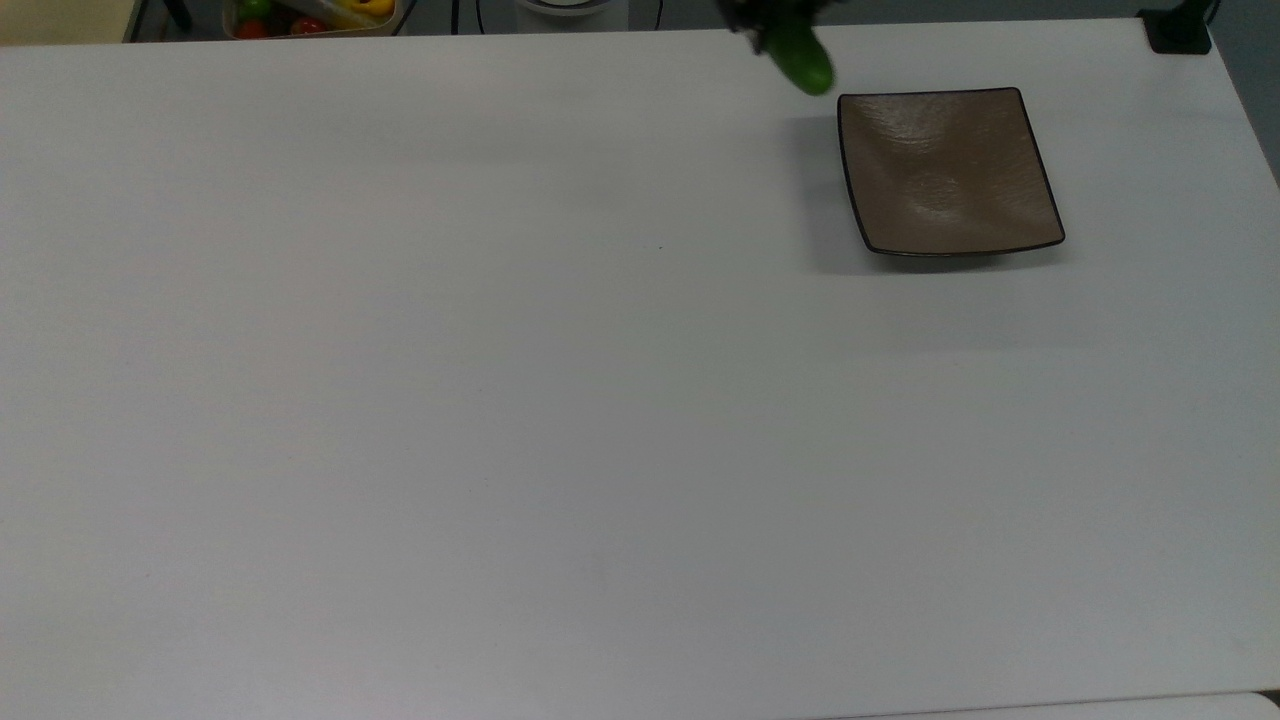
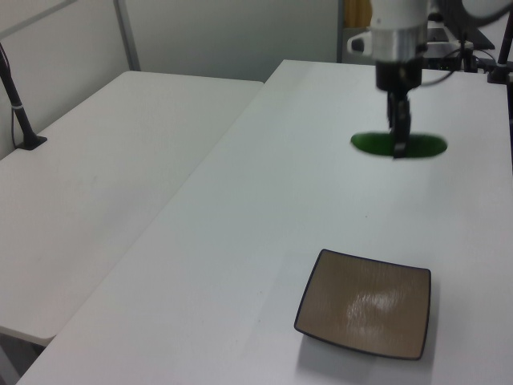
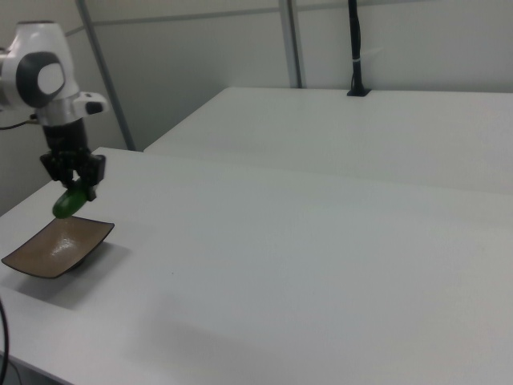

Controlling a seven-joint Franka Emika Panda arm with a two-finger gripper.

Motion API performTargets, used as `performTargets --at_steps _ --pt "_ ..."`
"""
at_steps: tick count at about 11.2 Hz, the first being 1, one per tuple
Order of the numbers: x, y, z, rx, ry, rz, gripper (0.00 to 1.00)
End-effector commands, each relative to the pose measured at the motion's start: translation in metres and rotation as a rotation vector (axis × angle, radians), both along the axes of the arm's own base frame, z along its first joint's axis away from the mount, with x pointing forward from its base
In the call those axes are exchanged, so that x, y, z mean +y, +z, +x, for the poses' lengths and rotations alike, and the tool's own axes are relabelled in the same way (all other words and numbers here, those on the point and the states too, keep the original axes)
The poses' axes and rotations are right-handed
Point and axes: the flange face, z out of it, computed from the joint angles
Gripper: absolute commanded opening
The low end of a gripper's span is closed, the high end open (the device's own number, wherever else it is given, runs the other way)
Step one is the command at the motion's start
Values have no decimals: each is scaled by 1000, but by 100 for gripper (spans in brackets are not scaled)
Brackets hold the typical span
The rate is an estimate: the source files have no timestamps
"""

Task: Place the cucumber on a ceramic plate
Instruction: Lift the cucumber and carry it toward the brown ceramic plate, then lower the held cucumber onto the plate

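Observation:
My gripper (image 2: 397,146) is shut on the dark green cucumber (image 2: 398,144), holding it level in the air above the white table. In the top view the cucumber (image 1: 801,61) hangs just off the top-left corner of the square brown ceramic plate (image 1: 945,170), apart from it. In the left view the plate (image 2: 367,303) lies nearer the camera than the cucumber. From the right view, the gripper (image 3: 74,192) carries the cucumber (image 3: 69,202) just above the plate's (image 3: 58,246) far edge.
A tray of coloured vegetables (image 1: 310,15) sits beyond the table's far edge at the top view's upper left. A black clamp (image 1: 1178,30) is fixed at the top view's upper right corner. A second white table (image 2: 104,176) adjoins on the left view's left.

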Motion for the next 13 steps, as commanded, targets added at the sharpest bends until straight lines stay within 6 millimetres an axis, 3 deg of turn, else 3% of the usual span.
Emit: performTargets --at_steps 1,5,9,11,13 --pt "76 -40 0 -20 -91 51 21" --pt "137 -112 -11 3 -116 69 21" --pt "182 -168 -22 -60 -127 48 24" --pt "189 -182 -24 -78 -131 39 25" --pt "188 -188 -23 -73 -132 34 37"
